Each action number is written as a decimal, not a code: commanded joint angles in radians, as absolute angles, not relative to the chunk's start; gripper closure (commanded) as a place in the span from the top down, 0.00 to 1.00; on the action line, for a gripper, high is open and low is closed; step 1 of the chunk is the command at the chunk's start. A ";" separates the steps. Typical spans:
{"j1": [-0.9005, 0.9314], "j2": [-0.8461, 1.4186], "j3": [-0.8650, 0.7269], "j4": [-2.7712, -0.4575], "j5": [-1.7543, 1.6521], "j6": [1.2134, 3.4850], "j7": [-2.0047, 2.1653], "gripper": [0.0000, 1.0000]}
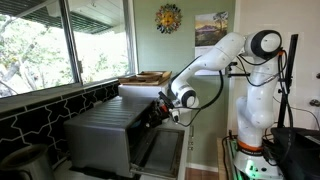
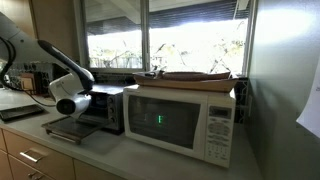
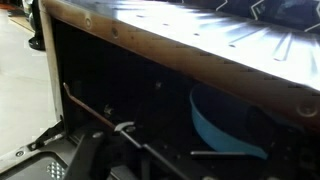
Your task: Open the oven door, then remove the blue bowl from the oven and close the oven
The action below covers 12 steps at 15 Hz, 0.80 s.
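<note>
The oven stands on the counter below the window, its ribbed silver-grey top showing in an exterior view. The oven door is dropped open on its bottom hinge and slopes down from the mouth towards 5 o'clock. In an exterior view the same door lies nearly flat on the countertop, at 9 o'clock from the white microwave.

The Panda arm reaches over from 3 o'clock. The gripper is at the oven's open mouth, just above the lowered door. In the wrist view only dark, blurred parts of it show along the bottom edge, but the jaws are spread wide. Nothing can be seen pinched between them.

The blue bowl is still inside the oven. It sits on the wire rack at about 4 o'clock in the wrist view, deep in the dark cavity and apart from the gripper. The upper lip of the oven opening crosses that view on a slant, from 10 o'clock down to 3 o'clock.

A flat wooden tray rests on top of the microwave, against the window. On the wall at 12 o'clock from the arm hang a sun ornament and a small landscape picture.
</note>
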<state>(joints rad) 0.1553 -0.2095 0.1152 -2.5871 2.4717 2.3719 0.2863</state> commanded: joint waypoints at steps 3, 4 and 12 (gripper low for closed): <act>0.150 -0.165 0.133 -2.556 2.550 2.375 0.240 1.00; 0.141 -0.164 0.118 -2.550 2.504 2.372 0.273 1.00; 0.148 -0.158 0.132 -2.539 2.493 2.416 0.281 1.00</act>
<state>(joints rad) 0.1485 -0.1579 0.1206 -2.5453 2.5045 2.3786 0.2731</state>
